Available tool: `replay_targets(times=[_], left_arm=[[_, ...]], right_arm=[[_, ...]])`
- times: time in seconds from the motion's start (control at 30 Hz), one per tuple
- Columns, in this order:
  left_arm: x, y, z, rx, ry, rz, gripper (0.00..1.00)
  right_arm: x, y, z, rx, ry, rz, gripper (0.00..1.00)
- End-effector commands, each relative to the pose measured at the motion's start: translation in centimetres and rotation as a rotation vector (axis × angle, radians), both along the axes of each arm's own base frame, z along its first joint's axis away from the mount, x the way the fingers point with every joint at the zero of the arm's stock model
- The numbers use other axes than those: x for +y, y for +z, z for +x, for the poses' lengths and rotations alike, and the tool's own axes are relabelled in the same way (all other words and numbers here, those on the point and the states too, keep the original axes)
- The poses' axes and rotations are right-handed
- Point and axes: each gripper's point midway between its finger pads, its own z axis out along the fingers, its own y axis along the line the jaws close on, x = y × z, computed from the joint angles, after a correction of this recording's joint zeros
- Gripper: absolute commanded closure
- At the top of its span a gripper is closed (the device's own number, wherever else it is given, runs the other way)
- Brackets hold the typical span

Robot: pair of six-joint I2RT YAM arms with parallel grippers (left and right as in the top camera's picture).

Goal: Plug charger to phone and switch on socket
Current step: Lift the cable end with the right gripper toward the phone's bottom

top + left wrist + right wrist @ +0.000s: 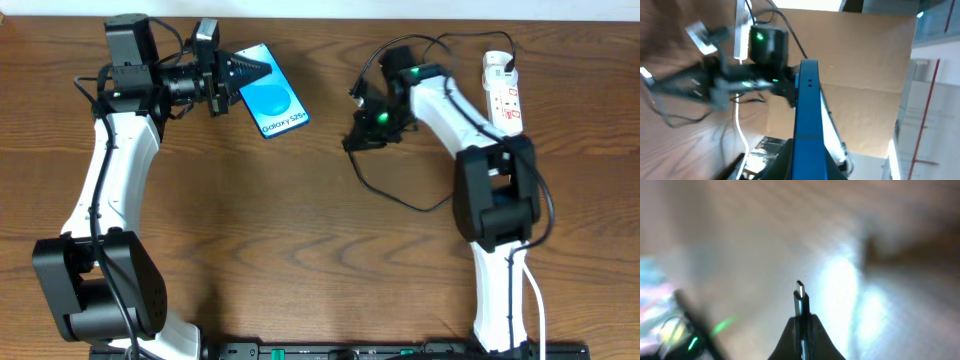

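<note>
Left gripper (256, 70) is clamping the phone (275, 103) by one end, jaws narrowed onto its body. The left wrist view is showing the phone edge-on, a blue slab rising out from between the fingers, so the phone is being held up rather than lying flat on the table (300, 260). My read: it's being presented so a free end faces the other arm and the port can be reached without the phone sliding.

Right gripper (801, 322) is pinching the charger (400, 195) just behind its connector tip (800, 287), jaws nearly closed on it. The tip is sticking out past the fingertips, centred between them and pointing straight ahead. A grip that close to the tip is probably there to stop the thin cable flexing during insertion.

Relative to the phone:
- the right gripper is sitting off the phone's right side, apart from it, not touching
- the connector tip is aiming roughly toward the phone, but the right wrist view is blurring too much to show the port or how well they line up
- the slack cable is looping on the table beyond the right gripper, further from the phone
- the socket (505, 95) is lying well away from the phone, on the far side of the right arm, which is partly covering it

The cable is running up to the socket's far end. Can't tell whether the plug is seated or where the switch is sitting.

Judgement: mating isn't done yet, and the switch step is waiting behind it.
</note>
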Motion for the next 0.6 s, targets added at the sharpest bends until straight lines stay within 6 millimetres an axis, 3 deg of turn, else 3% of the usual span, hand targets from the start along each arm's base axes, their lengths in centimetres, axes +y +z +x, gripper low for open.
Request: replay_targets(times=[0.0,0.1,0.27,0.57], left_arm=[[-0.2,0.9,-0.8,-0.13,-0.053,0.0,0.93],[-0.2,0.9,-0.8,-0.176,-0.058,0.011,0.92],[-0.2,0.7,-0.7,-0.235,-0.064,0.025,0.92],[0.6,-2.5,0.3,-0.278,-0.119,-0.023,0.93]], right_arm=[[1.2,7.9,-1.7,-0.161,0.188,0.286,0.99],[1.0,10.0,-3.4,-0.148,0.222,0.338,0.99],[1.2,11.7,-5.7,-0.107,0.266,0.423,0.99],[1.9,14.8,-9.0,-0.017,0.296,0.583,0.99]])
